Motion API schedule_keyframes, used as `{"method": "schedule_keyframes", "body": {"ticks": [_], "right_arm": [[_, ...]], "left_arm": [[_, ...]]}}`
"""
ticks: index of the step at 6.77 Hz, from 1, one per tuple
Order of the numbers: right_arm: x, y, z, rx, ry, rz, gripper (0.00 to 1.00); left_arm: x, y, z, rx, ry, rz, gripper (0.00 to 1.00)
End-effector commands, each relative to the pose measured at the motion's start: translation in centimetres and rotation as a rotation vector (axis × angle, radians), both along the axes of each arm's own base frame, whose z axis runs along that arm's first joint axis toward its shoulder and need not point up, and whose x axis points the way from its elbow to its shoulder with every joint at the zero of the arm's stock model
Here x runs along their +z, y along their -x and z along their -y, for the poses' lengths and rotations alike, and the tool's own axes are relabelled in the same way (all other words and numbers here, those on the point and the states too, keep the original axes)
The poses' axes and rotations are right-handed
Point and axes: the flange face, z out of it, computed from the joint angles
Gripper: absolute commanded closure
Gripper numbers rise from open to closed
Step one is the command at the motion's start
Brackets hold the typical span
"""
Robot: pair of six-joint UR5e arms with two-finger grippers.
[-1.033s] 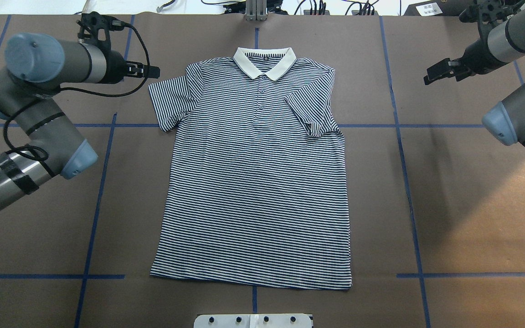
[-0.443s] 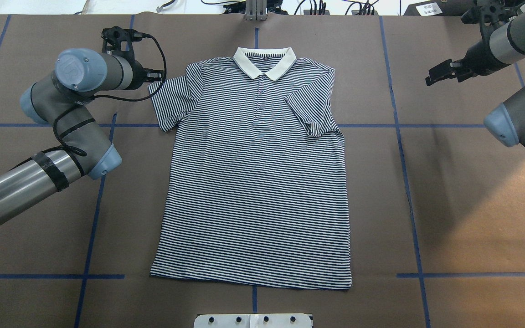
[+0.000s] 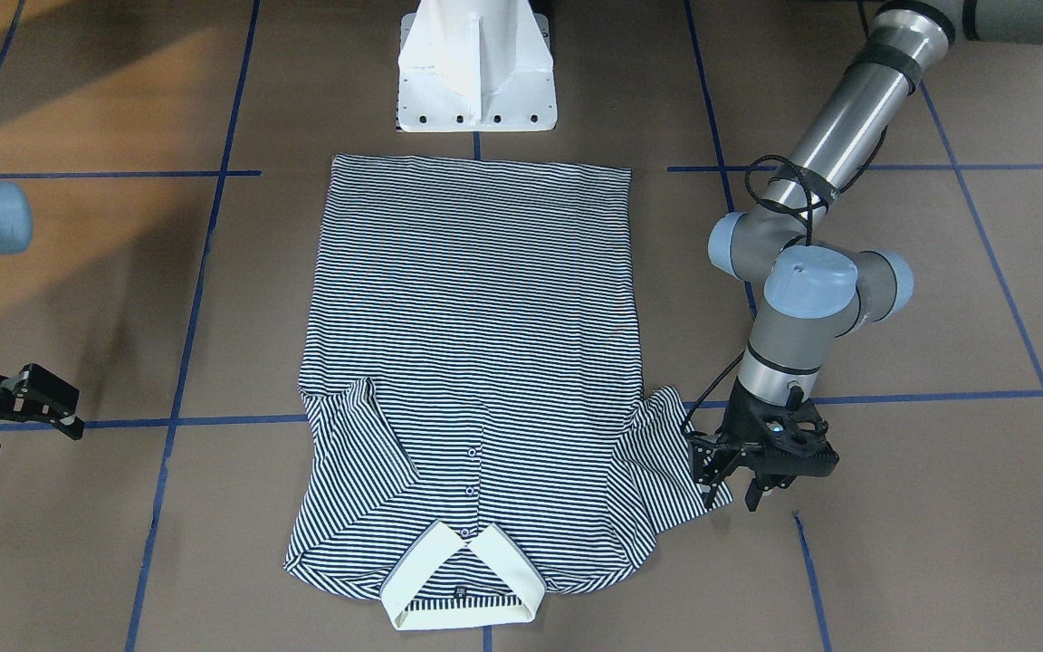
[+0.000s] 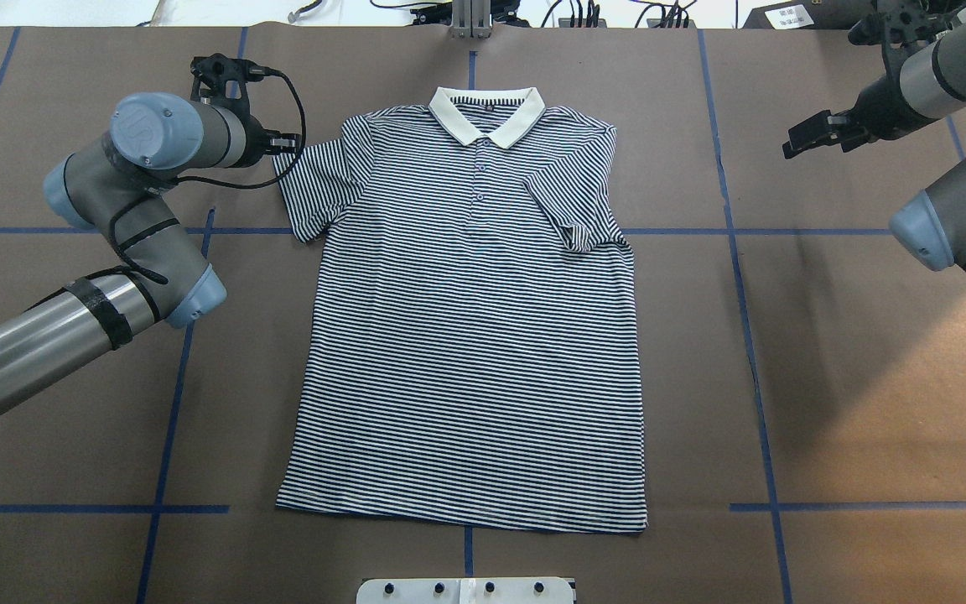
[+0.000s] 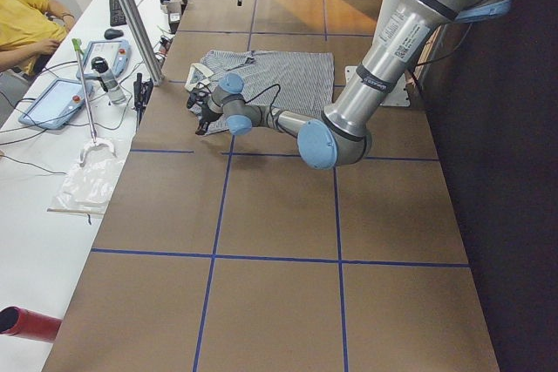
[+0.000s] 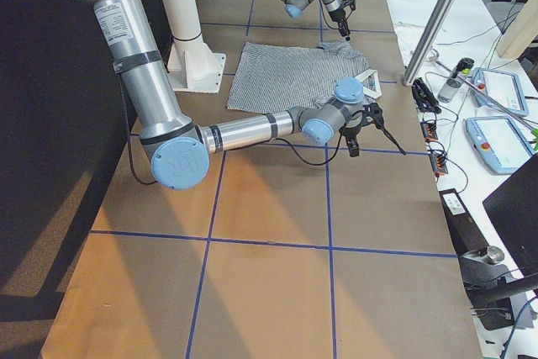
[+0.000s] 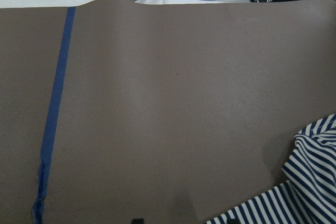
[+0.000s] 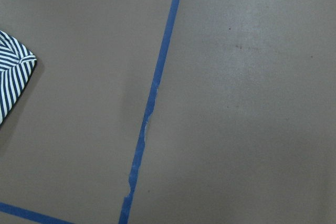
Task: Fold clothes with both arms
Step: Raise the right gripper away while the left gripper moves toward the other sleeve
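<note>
Polo shirt [image 4: 475,335] flat mid-table [image 4: 869,377], collar away from robot. Left gripper [image 3: 728,484] spread at outstretched sleeve edge. Right gripper [image 4: 810,134] spread, well clear. Likely step: sleeve pickup. Next: pinch hem, fold inward.

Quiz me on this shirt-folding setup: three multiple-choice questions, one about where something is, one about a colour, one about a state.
1. The jaws of the left arm are: A at the hem; B at the spread sleeve's edge; C by the white base.
2. The polo shirt's collar is: A red; B green; C cream.
3. The other sleeve is: A folded in over the chest; B spread flat; C lifted by the right arm.
Answers: B, the front view shows the jaws at that sleeve's edge; C, it is pale cream against the navy stripes; A, it lies doubled onto the shirt front.
</note>
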Motion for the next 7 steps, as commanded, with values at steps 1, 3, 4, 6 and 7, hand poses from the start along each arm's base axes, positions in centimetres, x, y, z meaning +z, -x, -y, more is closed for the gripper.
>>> {"method": "schedule_keyframes", "body": {"ticks": [1,3,4,6,7], "right_arm": [[-0.04,-0.1,0.0,0.001,-0.002,0.001,0.0],[0.07,-0.03,-0.06,0.001,-0.001,-0.001,0.0],[0.17,-0.15,-0.07,0.002,0.0,-0.002,0.0],[0.47,-0.21,-0.21,0.002,0.005,-0.004,0.0],[0.47,-0.21,-0.21,0.002,0.005,-0.004,0.0]], "left_arm": [[0.33,-0.47,-0.26,0.008,0.0,0.005,0.41],[0.33,-1.26,-0.82,0.021,0.0,0.005,0.44],[0.45,-1.14,-0.78,0.019,0.001,0.006,0.45],[0.58,-1.21,-0.83,0.009,-0.003,0.013,0.58],[0.41,-1.23,-0.98,0.01,-0.017,-0.001,0.73]]}}
